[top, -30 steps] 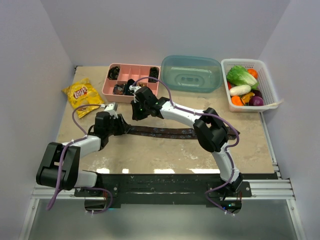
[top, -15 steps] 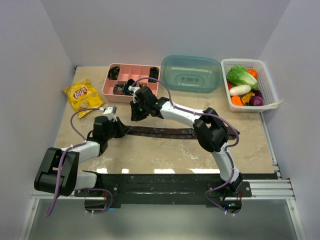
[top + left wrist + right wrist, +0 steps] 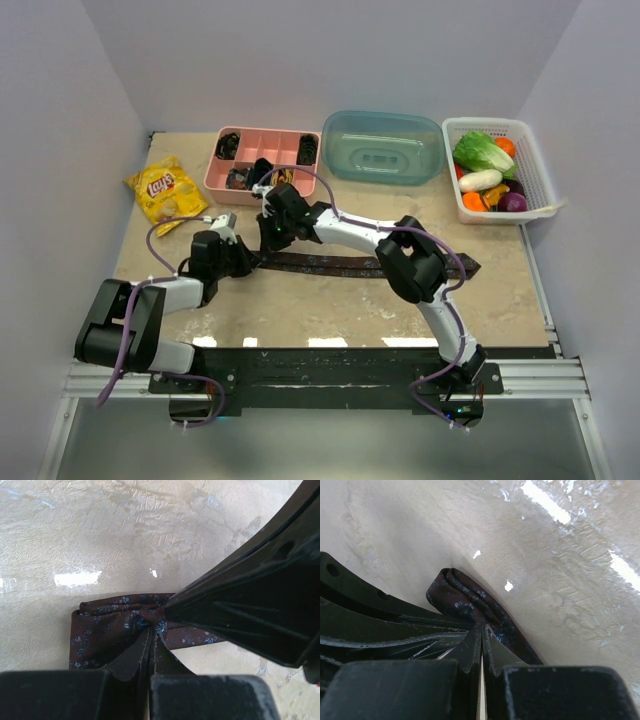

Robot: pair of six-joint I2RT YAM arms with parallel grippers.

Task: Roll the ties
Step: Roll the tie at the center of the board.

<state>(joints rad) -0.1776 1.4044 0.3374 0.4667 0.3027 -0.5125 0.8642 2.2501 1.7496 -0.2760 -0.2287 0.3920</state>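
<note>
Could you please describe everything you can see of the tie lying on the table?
The tie is a long, narrow strip of dark maroon fabric with a faint bluish floral print. It lies flat across the table, left to right, unrolled except its left end, which is folded over and bunched. There the left gripper pinches it and the right gripper comes down onto it, jaws shut. The right arm hides part of its right half.

Two arms out there, left arm point(image 3: 160, 295) and right arm point(image 3: 360, 233). One long tie point(image 3: 340, 265). One pink tray point(image 3: 268, 143), and I count at least three dark coils point(image 3: 229, 145) inside. One chip bag point(image 3: 163, 187). One teal tub point(image 3: 383, 147). One basket point(image 3: 490, 214), veg point(image 3: 482, 150) too heaped to count.
</note>
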